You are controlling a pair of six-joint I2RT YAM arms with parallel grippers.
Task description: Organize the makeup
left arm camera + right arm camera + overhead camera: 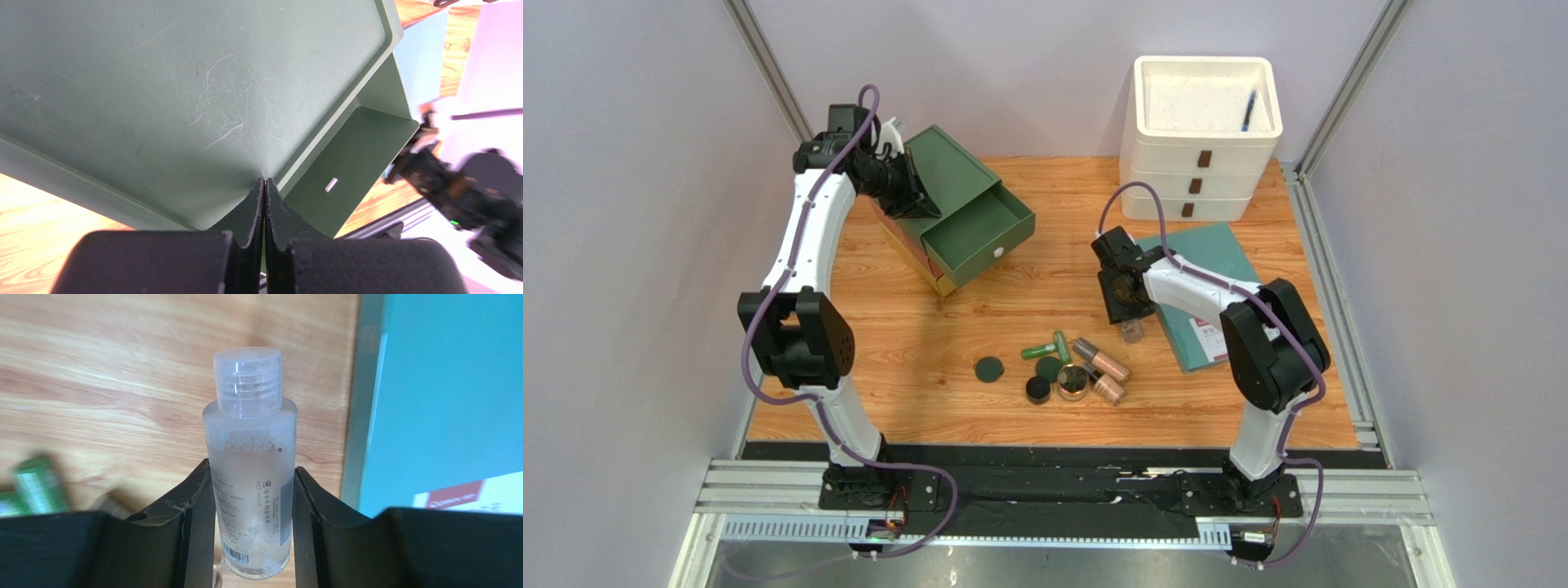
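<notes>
My right gripper (251,481) is shut on a clear bottle (250,459) with a clear cap, held above the wood beside the teal book (442,398). In the top view it (1127,316) hangs to the upper right of the makeup pile: a bright green tube (1044,349), two beige-pink bottles (1100,359), a gold-rimmed jar (1074,385), a dark jar (1038,390) and a dark green compact (988,369). My left gripper (264,182) is shut and empty, its tips against the top of the green drawer box (184,92). The box's drawer (987,233) stands pulled open.
A white stack of drawers (1201,153) stands at the back right, with a blue pen (1249,110) in its top tray. The teal book (1200,294) lies under the right arm. The green tube shows blurred in the right wrist view (34,487).
</notes>
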